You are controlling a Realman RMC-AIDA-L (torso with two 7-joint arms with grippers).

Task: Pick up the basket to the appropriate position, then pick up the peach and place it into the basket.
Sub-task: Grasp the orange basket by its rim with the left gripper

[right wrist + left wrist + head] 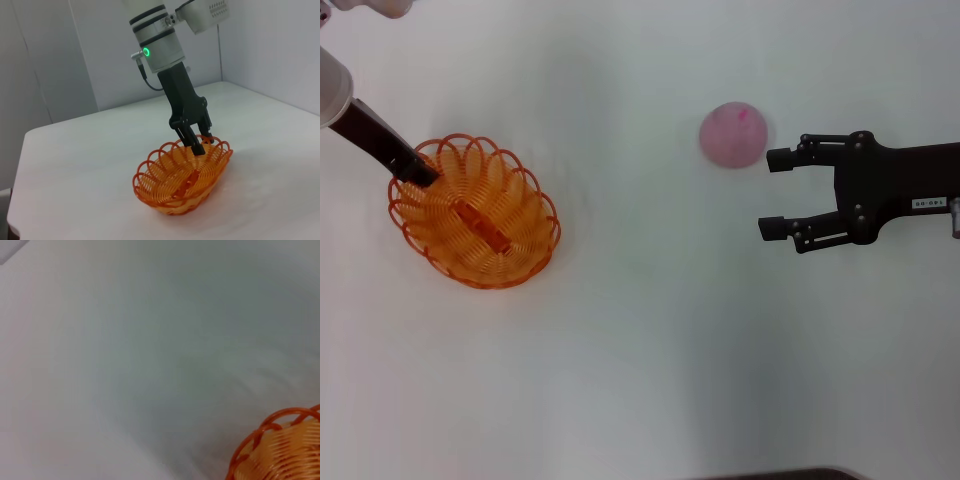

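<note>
The orange basket (475, 212) sits on the white table at the left. My left gripper (420, 170) reaches down to its far-left rim, and its dark fingers are closing on that rim. From across the table, the right wrist view shows the basket (182, 180) with the left gripper (198, 145) still open around its scalloped edge. A corner of the basket (280, 450) also appears in the left wrist view. The pink peach (731, 135) lies on the table at the upper right. My right gripper (775, 193) hovers open just right of the peach and slightly nearer me, holding nothing.
The white table (640, 350) stretches bare between the basket and the peach. A dark edge (780, 474) shows at the table's near side. Pale walls (55, 60) stand behind the table's far edge in the right wrist view.
</note>
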